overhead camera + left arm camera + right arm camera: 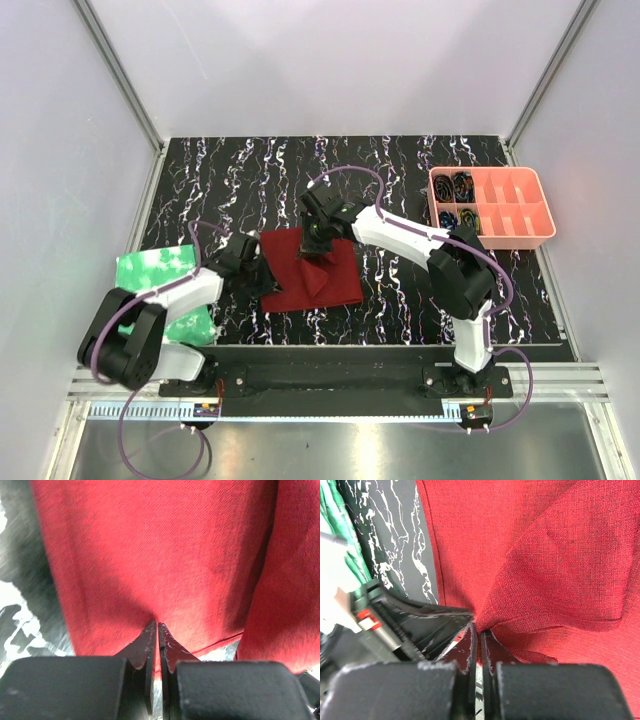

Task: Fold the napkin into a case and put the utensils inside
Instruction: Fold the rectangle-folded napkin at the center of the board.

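The napkin (335, 282) is spread near the middle of the black marbled table (420, 180), partly rumpled. Its nine o'clock edge is pinched between the nearly closed jaws of the left gripper (262, 275). A raised fold toward twelve o'clock is clamped in the right gripper (318, 246), jaws pressed together on the cloth. A green sheet (160, 268) is seen at the napkin's nine o'clock, a pink tray (540, 232) at two o'clock.

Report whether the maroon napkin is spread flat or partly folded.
Partly folded: one flap of the napkin is raised over its middle, pinched in the right jaws.
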Robot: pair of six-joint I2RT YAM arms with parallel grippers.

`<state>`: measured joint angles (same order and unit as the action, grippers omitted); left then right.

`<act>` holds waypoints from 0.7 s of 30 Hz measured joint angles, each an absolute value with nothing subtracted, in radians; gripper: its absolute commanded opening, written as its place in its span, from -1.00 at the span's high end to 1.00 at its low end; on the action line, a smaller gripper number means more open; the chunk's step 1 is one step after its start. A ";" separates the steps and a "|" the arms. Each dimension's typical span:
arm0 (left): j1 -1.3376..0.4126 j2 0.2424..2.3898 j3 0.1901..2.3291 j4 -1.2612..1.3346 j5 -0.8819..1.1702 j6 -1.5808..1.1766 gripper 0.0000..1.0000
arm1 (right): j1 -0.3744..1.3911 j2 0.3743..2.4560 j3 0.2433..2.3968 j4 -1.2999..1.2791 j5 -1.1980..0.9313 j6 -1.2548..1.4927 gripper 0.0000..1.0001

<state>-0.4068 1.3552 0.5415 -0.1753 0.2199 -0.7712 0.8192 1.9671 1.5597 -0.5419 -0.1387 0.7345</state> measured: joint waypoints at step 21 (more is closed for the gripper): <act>-0.353 1.332 0.532 -0.214 0.175 -0.764 0.96 | 0.836 2.041 1.623 -0.545 -0.148 0.758 1.00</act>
<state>-0.3531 1.3323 0.5316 -0.2142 0.1753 -0.7639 0.8360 2.0411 1.6226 -0.5446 -0.1482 0.7582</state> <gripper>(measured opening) 0.024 0.018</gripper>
